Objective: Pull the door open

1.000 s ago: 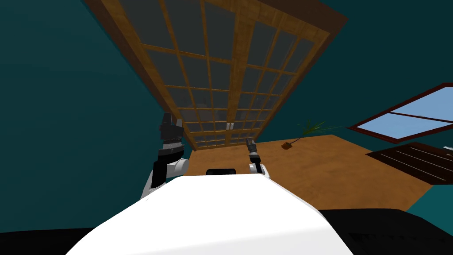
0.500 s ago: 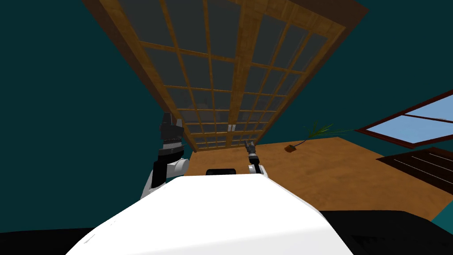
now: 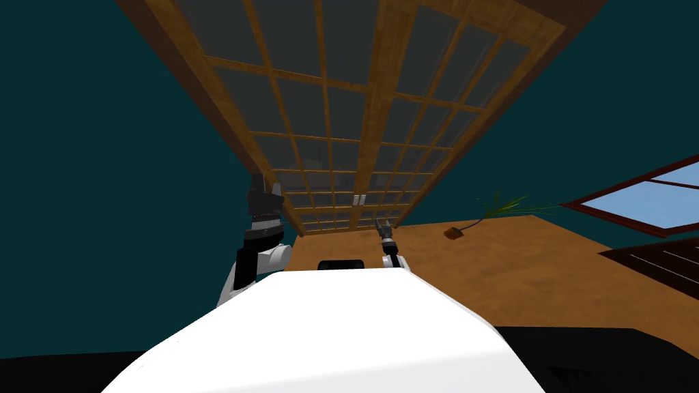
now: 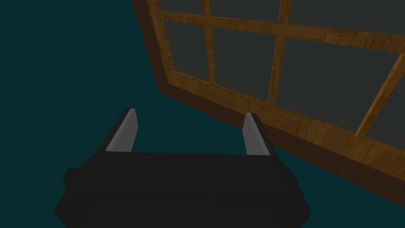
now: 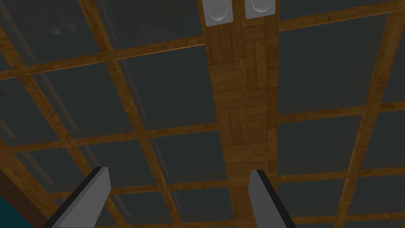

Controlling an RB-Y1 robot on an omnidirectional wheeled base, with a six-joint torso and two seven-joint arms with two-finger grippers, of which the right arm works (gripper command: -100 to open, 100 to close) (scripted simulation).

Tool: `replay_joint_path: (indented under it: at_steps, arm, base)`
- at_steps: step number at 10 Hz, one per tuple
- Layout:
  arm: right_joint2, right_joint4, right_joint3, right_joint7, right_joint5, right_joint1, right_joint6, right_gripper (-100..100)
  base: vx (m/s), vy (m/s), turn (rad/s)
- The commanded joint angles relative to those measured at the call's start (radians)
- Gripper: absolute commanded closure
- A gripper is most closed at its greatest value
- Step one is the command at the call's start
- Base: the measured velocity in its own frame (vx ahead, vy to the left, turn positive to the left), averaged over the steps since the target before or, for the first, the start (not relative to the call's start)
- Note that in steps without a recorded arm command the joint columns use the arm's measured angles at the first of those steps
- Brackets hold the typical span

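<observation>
A wooden double door (image 3: 372, 123) with a grid of dark glass panes stands shut in the teal wall ahead. Two small light grey handle plates (image 3: 359, 199) sit on its middle stiles, also seen as handle plates (image 5: 236, 8) beyond my right fingers. My right gripper (image 3: 383, 224) is open, held low in front of the middle stiles (image 5: 241, 118), below the handles and apart from them. My left gripper (image 4: 190, 128) is open and empty, raised by the door's left frame (image 4: 221, 103) and the wall.
A small potted plant (image 3: 478, 217) lies on the wooden floor (image 3: 519, 266) to the right of the door. A red-framed window (image 3: 648, 205) and a dark slatted piece (image 3: 655, 263) are at the far right.
The whole head view has shifted: the door looks larger and nearer, and the plant and window have slid right, so I have moved toward the door. Both grippers stay open.
</observation>
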Motion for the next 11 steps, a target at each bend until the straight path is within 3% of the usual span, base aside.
replay_joint_path:
  at_steps: [1,11]
  arm:
    - [0.005,0.038,-0.007,0.033,0.012,-0.011,-0.015,-100]
    - [0.044,0.235,-0.043,0.205,0.083,-0.073,-0.078,-100]
  base:
    - [0.099,0.006,0.035]
    - [0.099,-0.005,0.031]
